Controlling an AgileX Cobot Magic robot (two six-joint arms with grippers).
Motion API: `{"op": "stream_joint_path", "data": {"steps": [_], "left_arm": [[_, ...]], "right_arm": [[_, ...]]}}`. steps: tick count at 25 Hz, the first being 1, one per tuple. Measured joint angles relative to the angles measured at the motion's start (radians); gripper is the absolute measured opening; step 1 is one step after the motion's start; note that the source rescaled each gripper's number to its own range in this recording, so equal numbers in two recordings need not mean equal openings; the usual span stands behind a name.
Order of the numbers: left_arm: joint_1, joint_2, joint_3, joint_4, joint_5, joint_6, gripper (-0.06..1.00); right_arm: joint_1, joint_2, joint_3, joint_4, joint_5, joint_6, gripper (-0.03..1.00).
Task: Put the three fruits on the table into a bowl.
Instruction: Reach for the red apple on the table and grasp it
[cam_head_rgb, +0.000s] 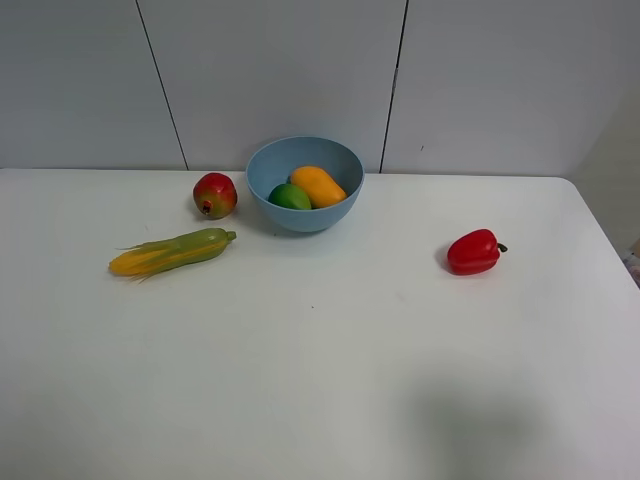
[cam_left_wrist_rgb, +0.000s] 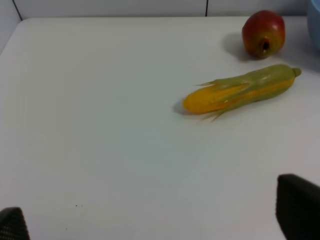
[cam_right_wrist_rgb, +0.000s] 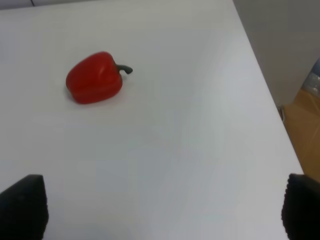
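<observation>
The light-blue bowl (cam_head_rgb: 304, 183) stands at the back of the white table (cam_head_rgb: 320, 380). Inside it lie the orange-yellow mango (cam_head_rgb: 318, 186) and the green lime-like fruit (cam_head_rgb: 289, 197). The red pomegranate-like fruit (cam_head_rgb: 215, 194) (cam_left_wrist_rgb: 263, 33) rests on the table just left of the bowl. Neither arm shows in the exterior high view. My left gripper (cam_left_wrist_rgb: 155, 215) is open over bare table, well short of the pomegranate. My right gripper (cam_right_wrist_rgb: 162, 207) is open too, with nothing between its fingers.
A yellow-green corn cob (cam_head_rgb: 172, 251) (cam_left_wrist_rgb: 240, 90) lies in front of the pomegranate. A red bell pepper (cam_head_rgb: 474, 251) (cam_right_wrist_rgb: 95, 77) sits on the right side of the table. The table's right edge (cam_right_wrist_rgb: 270, 100) runs near the right gripper.
</observation>
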Motion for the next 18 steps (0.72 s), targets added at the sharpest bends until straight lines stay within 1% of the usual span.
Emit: {"op": "stream_joint_path", "data": {"steps": [3, 7, 11, 18], "left_arm": [[0.0, 0.0, 0.0, 0.0, 0.0, 0.0, 1.0], [0.0, 0.0, 0.0, 0.0, 0.0, 0.0, 1.0], [0.0, 0.0, 0.0, 0.0, 0.0, 0.0, 1.0], [0.0, 0.0, 0.0, 0.0, 0.0, 0.0, 1.0]], "right_arm": [[0.0, -0.068, 0.023, 0.015, 0.007, -0.026, 0.81], [0.001, -0.09, 0.026, 0.048, 0.006, -0.11, 0.81], [0.015, -0.09, 0.028, 0.048, 0.006, -0.124, 0.77], [0.017, -0.09, 0.028, 0.048, 0.006, -0.125, 0.77]]}}
